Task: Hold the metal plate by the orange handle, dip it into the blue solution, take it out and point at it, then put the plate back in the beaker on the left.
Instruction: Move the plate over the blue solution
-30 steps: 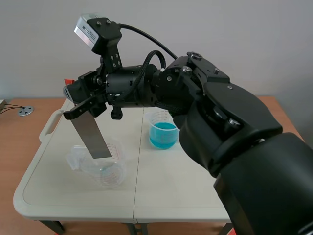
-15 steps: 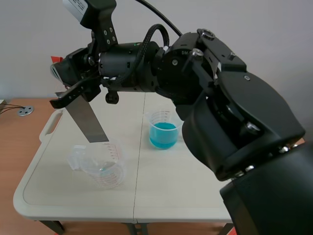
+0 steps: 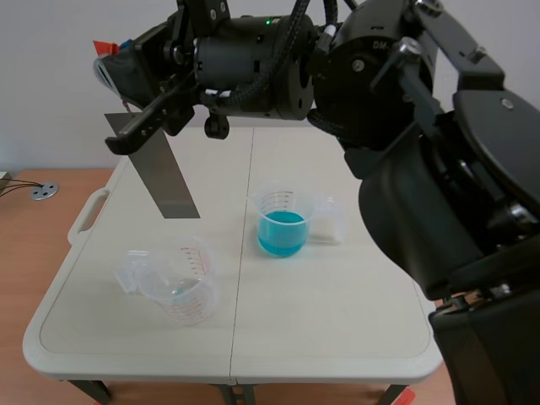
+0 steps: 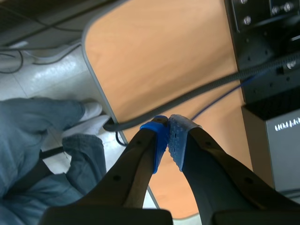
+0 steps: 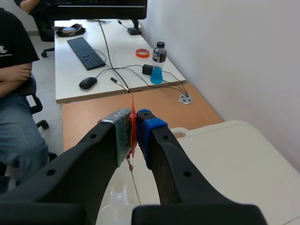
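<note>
My right gripper [image 3: 118, 105], on the arm reaching in from the right, is shut on the orange handle [image 3: 103, 47] of the metal plate [image 3: 164, 173]. The plate hangs tilted in the air, its lower end well above the empty clear beaker [image 3: 179, 287] at the table's left. The beaker of blue solution [image 3: 281, 224] stands mid-table, to the plate's right. In the right wrist view the thin orange handle [image 5: 133, 117] is pinched between the pads of the right gripper [image 5: 133, 123]. My left gripper [image 4: 168, 136] is shut on nothing, off the table.
The blue beaker has a clear handle. The white folding table [image 3: 337, 321] has a handle at its left edge. A desk with a keyboard [image 5: 87, 53] and a seated person [image 5: 14, 93] lie beyond the table. A cable [image 4: 197, 91] runs ahead of the left gripper.
The right arm has risen, lifting the plate up out of the left beaker until it hangs clear above it. The beakers have not moved.
</note>
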